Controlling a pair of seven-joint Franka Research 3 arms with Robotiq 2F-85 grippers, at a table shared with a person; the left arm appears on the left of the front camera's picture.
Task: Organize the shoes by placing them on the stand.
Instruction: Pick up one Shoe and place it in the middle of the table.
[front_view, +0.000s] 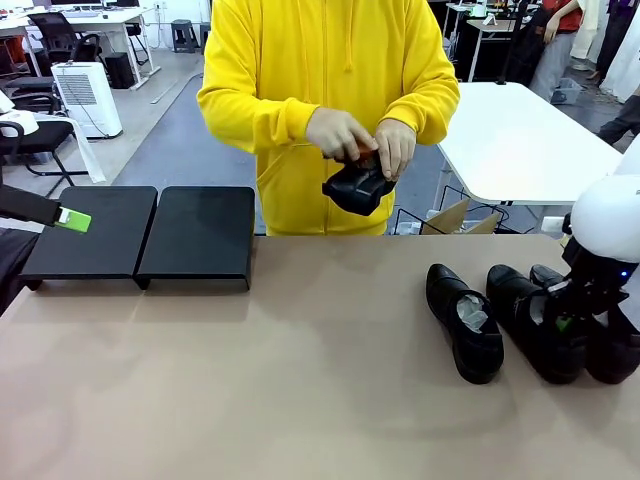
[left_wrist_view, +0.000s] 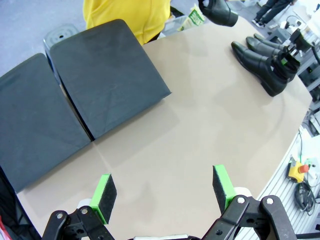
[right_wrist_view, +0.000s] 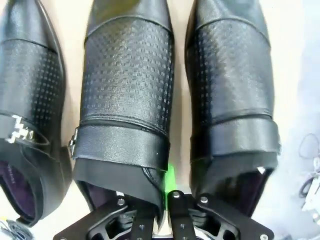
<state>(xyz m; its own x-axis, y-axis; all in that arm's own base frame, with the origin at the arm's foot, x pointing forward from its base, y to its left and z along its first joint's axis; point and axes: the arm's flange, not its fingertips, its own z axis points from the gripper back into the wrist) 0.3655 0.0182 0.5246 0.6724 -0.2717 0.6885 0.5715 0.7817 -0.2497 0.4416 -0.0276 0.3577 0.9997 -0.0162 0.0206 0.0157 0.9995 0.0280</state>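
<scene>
Your table is bare across its middle, which leaves a free lane from the right end to the left. The stand sits at the far left as two flat black panels side by side, with nothing on either, so no shoe is placed yet.

The person stands at the far side with both hands wrapped round a fourth shoe, held in the air beyond the table's far edge; I judge they are readying it for you, though what they do to it is too small to tell.

The other three shoes lie close together at the right end, well apart from the stand; the middle shoe and its outer neighbour almost touch, which leaves little room between them.

Your right gripper is clamped on the middle shoe at its opening; one finger goes inside, the other slips down outside against the neighbour, pinching the side wall of the collar. That thin wall is likely chosen because the body is too broad to span; expect the toe to sag on lifting.

Your left gripper hangs with its pads wide apart and holding nothing, above the table near the stand's left panel; it looks parked clear of the drop zone.
</scene>
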